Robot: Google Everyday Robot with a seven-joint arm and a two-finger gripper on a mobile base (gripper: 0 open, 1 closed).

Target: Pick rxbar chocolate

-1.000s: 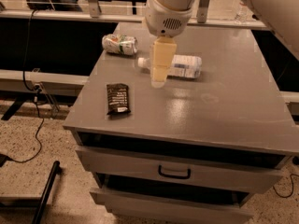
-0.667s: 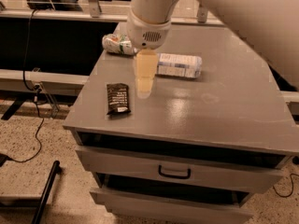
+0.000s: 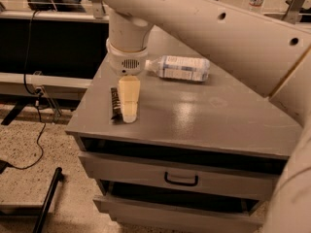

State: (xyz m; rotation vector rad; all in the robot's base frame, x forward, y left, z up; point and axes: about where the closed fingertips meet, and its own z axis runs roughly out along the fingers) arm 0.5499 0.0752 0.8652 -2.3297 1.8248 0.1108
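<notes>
The rxbar chocolate (image 3: 115, 103) is a flat dark wrapper with white text, lying near the front left corner of the grey cabinet top (image 3: 204, 115). My gripper (image 3: 129, 114) hangs straight down from the white arm over the bar's right side and covers most of it. Only a narrow strip of the bar's left edge shows. The tan fingers (image 3: 129, 98) point down at the cabinet top.
A clear plastic water bottle (image 3: 179, 68) with a pale label lies on its side behind the gripper. My large white arm (image 3: 218, 28) crosses the upper right. Drawers (image 3: 181, 178) sit below the top. Cables and a black bar lie on the speckled floor at left.
My gripper has moved left and toward the front, from beside the bottle to directly over the chocolate bar. My arm now hides what is behind it; the crushed can is no longer visible.
</notes>
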